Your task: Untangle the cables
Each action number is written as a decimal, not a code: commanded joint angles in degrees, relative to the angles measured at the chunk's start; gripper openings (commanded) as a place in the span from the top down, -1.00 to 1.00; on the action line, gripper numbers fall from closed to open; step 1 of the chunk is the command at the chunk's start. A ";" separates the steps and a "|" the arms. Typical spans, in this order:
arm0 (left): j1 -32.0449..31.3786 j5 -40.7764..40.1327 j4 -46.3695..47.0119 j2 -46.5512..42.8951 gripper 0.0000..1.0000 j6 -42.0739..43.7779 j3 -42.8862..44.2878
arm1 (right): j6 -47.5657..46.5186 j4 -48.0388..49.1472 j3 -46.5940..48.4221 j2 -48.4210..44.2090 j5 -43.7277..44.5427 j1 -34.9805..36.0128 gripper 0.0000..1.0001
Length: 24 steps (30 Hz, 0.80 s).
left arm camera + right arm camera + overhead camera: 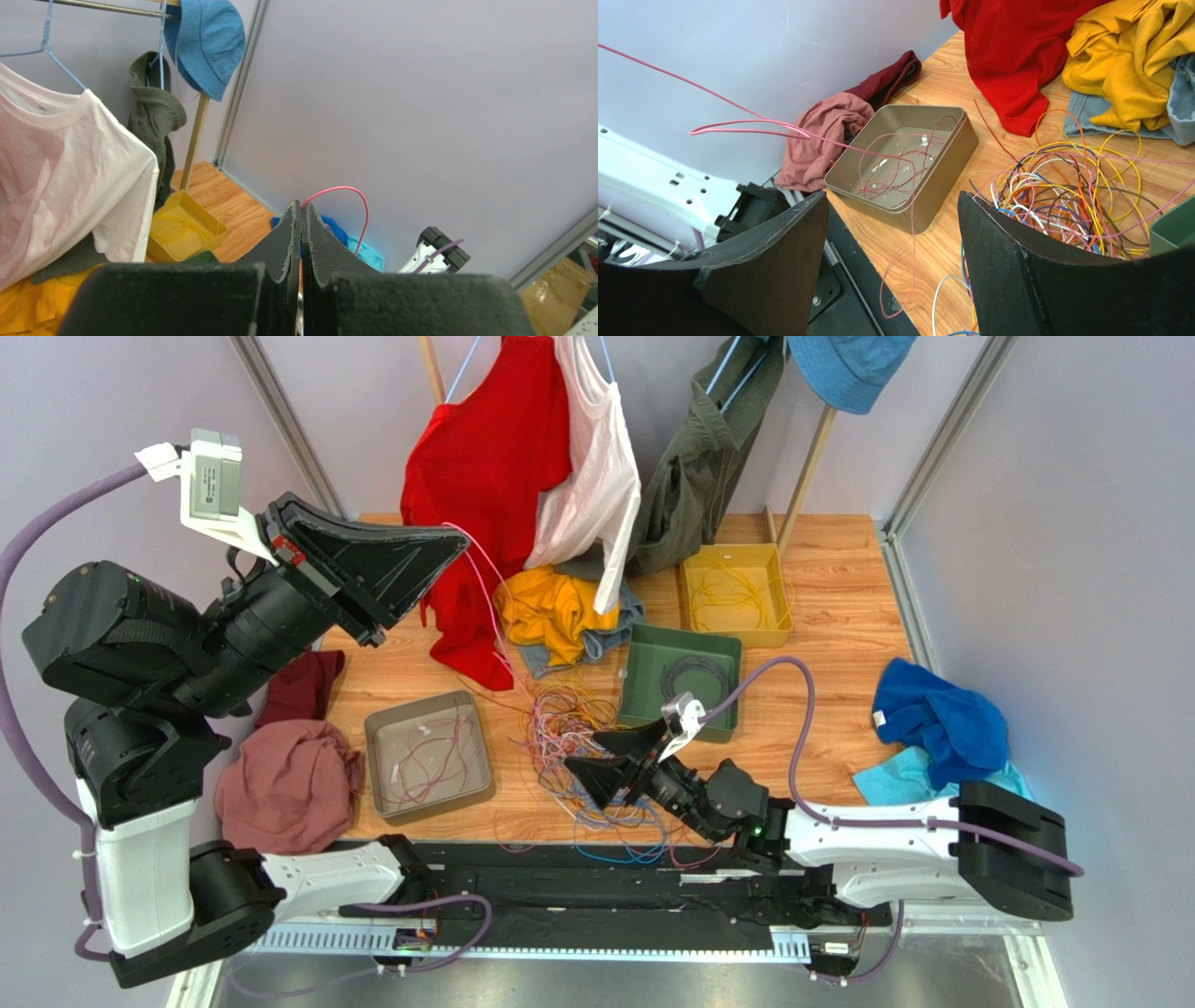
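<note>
The cables [578,739] lie in a many-coloured tangle on the wooden table, also seen at the right of the right wrist view as the cables [1066,187]. My left gripper [452,543] is raised high over the table's left rear and is shut on a pink cable [353,199]. That cable loops out of the closed tips of the left gripper [302,207]. The pink cable [494,602] slants down to the tangle. My right gripper [596,765] hovers well above the tangle. The right gripper [892,201] is open, and a slack strand of the pink cable [913,231] hangs between its fingers, untouched.
A taupe tray [484,756] holds a few red wires, a green tray [634,686] a dark coil, a yellow tray [776,602] yellow wires. Clothes lie around: red shirt [484,462], yellow garment [554,609], maroon cloths [288,777], blue cloths [943,728].
</note>
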 commanded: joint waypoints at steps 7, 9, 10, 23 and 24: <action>-0.17 1.88 1.79 0.63 1.00 -1.16 -0.25 | -0.80 13.07 3.35 5.77 0.72 0.51 -0.43; -0.17 1.70 1.53 0.72 1.00 -0.81 -0.16 | -0.80 12.80 2.92 4.98 0.98 0.69 -0.43; -0.17 1.62 1.44 0.63 1.00 -0.72 -0.16 | -0.89 12.89 2.57 4.54 0.98 0.86 -0.43; -0.17 2.93 1.79 -0.60 1.00 -2.13 -2.89 | -3.70 13.76 2.74 3.66 5.02 0.86 -0.43; -0.17 3.02 1.79 -0.69 1.00 -2.30 -3.06 | -3.62 14.38 2.74 4.18 5.28 0.87 -0.43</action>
